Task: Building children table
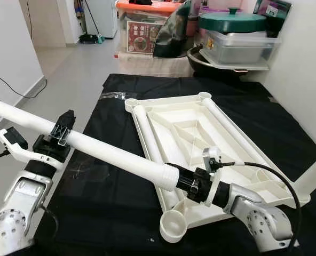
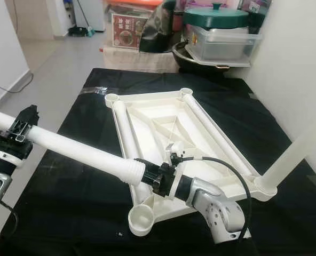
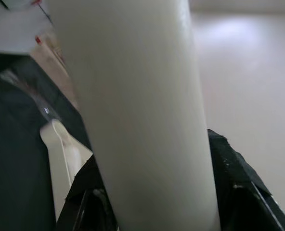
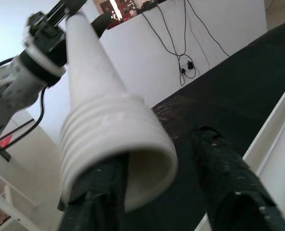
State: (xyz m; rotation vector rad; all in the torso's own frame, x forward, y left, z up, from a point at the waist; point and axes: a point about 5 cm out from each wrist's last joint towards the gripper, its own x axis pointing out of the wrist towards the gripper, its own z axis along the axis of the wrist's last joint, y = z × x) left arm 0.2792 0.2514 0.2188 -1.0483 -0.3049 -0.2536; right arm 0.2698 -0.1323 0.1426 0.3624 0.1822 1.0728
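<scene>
- A white plastic table top [image 1: 190,128] is lying upside down on a black cloth [image 1: 110,213] that is covering a table, ribbed underside facing up.
- A round leg socket [image 1: 173,226] is sitting at the table top's corner nearest the robot, open and facing up; more sockets are sitting at the two far corners.
- Two loose white tubes are lying inside the table top along its long edges, one on each side.
- A long white table leg [image 1: 104,149] is hanging in the air, slanting from the robot's left down toward the near socket, its ridged open end just above the table top's near edge.
- The left gripper [image 1: 59,136] is clamped on the table leg well away from the table top, out over the cloth's left edge, black fingers on either side of the tube.
- The right gripper [image 1: 192,182] is at the leg's ridged end, above the table top's near rim; one finger [image 4: 101,192] is inside the tube's open end and the other [image 4: 224,183] is standing clear, so the fingers are spread.
- Another white leg [image 2: 294,152] is standing upright in the table top's near right corner.
- Beyond the table top's far edge, a green lidded pot [image 1: 231,21] is resting on stacked containers.
</scene>
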